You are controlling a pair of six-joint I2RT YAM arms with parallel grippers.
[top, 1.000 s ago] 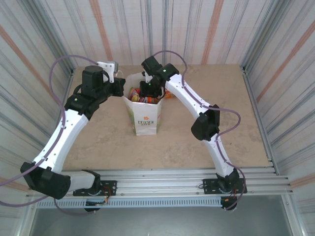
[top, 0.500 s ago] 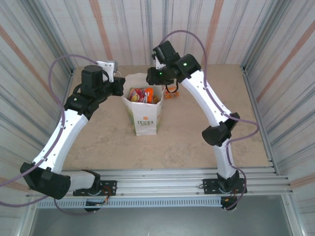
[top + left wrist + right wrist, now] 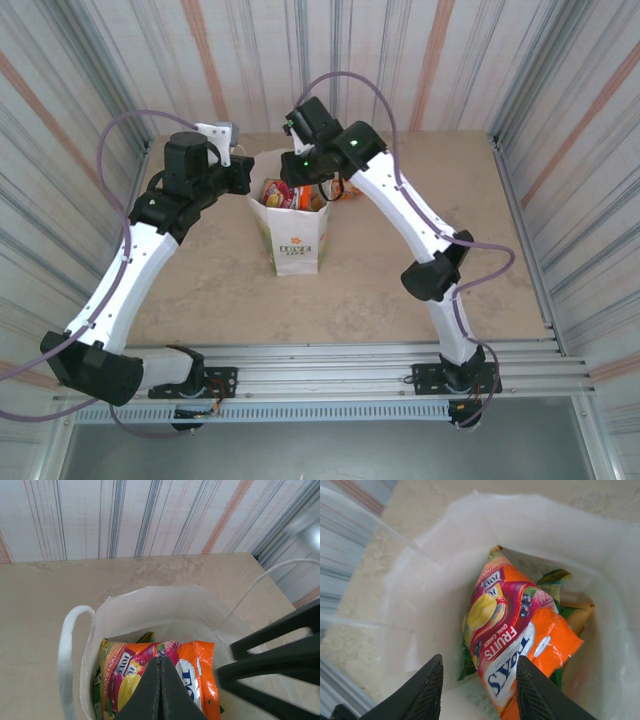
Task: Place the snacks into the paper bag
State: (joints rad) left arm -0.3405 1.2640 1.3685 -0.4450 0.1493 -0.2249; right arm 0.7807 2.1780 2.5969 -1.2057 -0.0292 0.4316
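Tabletop (image 3: 220,290), beige, carrying the things; left arm (image 3: 130,265) reaching to the bag's left rim; right arm (image 3: 400,205) arched from the right, its wrist above the bag's mouth.

Bag (image 3: 293,240), white with an orange-green logo, upright near the middle of the tabletop, mouth open; one twisted handle (image 3: 60,660) curving at its rim.

Snacks inside the bag: a FOX'S packet (image 3: 500,625), red, yellow and orange, lying uppermost; the edge of a green packet (image 3: 555,577) and a yellow-orange packet (image 3: 580,617) showing beneath it. One orange packet (image 3: 346,191) lies on the tabletop just right of the bag, partly hidden by the right arm.

Left jaws clenched, fingers (image 3: 150,690) pressed flat together above the bag's left side; nothing is seen between them. Right jaws released, fingers (image 3: 427,690) apart, nothing grasped, poised over the FOX'S packet.
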